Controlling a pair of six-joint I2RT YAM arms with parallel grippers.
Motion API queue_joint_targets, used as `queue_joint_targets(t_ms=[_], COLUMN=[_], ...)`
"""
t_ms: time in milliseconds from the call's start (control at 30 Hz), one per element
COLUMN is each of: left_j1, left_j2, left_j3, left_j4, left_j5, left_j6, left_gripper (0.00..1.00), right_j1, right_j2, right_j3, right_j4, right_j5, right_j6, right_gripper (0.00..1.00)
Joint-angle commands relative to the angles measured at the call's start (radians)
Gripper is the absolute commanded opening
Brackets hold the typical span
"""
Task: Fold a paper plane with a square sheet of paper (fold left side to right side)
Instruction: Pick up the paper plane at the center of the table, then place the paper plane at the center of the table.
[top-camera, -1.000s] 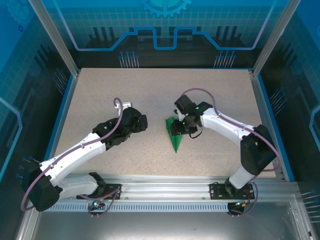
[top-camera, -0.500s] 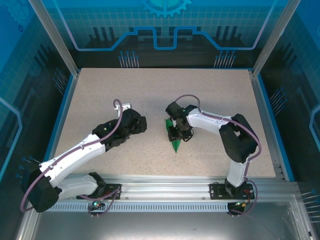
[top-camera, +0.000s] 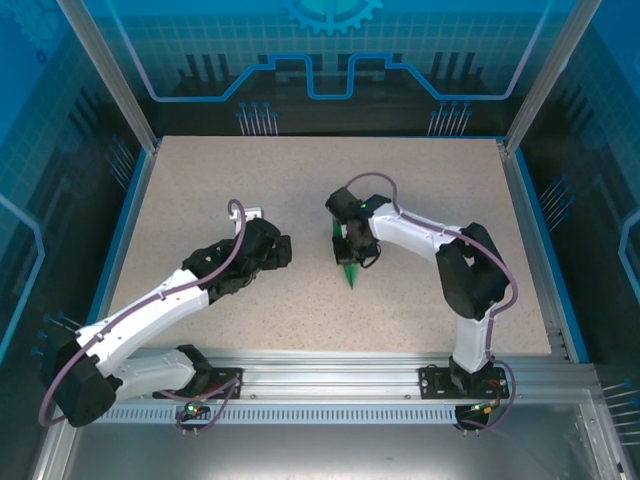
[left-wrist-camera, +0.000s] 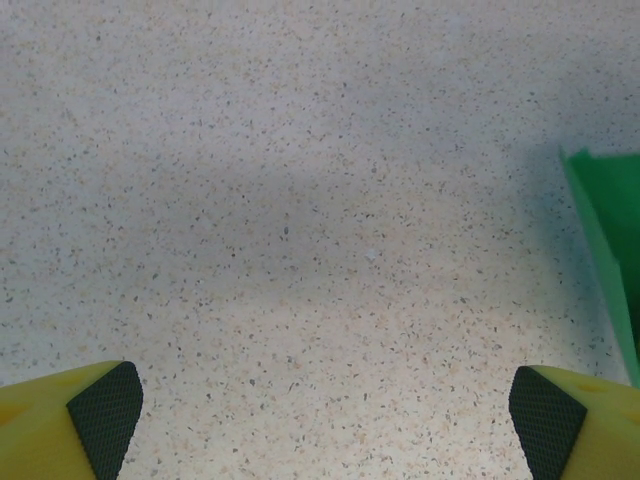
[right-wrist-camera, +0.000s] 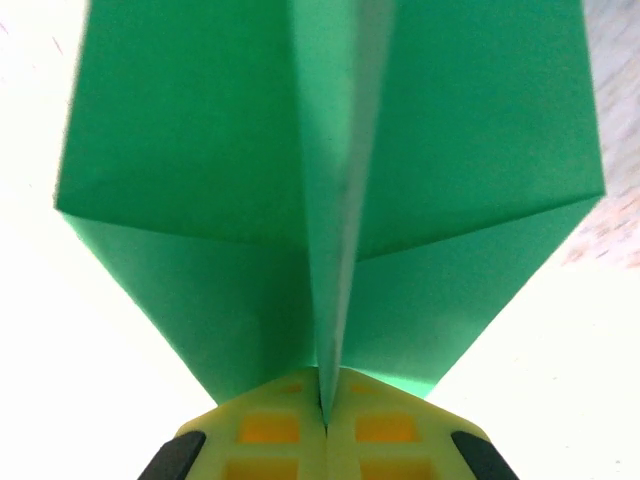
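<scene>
The green paper plane (top-camera: 348, 266) is a slim folded dart near the table's middle, its tip pointing toward the near edge. My right gripper (top-camera: 348, 244) is shut on its centre crease; in the right wrist view the plane (right-wrist-camera: 330, 190) spreads its two wings above the pressed-together yellow fingers (right-wrist-camera: 260, 440). My left gripper (top-camera: 283, 248) hovers to the plane's left, apart from it and open, with nothing between its fingers. In the left wrist view the yellow fingertips (left-wrist-camera: 75, 425) sit in the bottom corners and a green edge of the plane (left-wrist-camera: 610, 230) shows at the right.
The speckled beige table (top-camera: 200, 190) is bordered by a blue rim and transparent walls. An aluminium rail (top-camera: 330, 365) runs along the near edge by the arm bases.
The right arm has moved its gripper slightly leftward and down and shut it on the plane. The left arm has barely moved.
</scene>
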Motion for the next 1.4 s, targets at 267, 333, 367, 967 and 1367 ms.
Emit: queue_joint_targets(t_ms=[267,333,367,967,1367], left_j1=[0.007,0.008,0.008,0.007,0.007], left_j2=[-0.058,-0.067,-0.072,-0.021,-0.014], left_j3=[0.003,-0.003,-0.008,0.026,0.036], left_j4=[-0.043,-0.047,-0.049,-0.091,-0.094], left_j5=[0.013,0.016,0.018,0.025,0.031], left_j6=[0.079,0.079,0.079,0.082,0.076], left_gripper=[0.98,0.98,0.99,0.99,0.98], right_j1=[-0.153,-0.156,-0.157,-0.159,-0.156], right_j2=[0.331,0.395,0.417,0.505,0.476], right_j3=[0.533,0.622,0.661,0.680,0.653], right_j4=[-0.253,-0.298,-0.319,-0.325,-0.323], right_j5=[0.150,0.165,0.172,0.182,0.185], right_j6=[-0.059,-0.071,-0.079,-0.088,-0.095], right_gripper=[0.01,0.03,0.04,0.18,0.29])
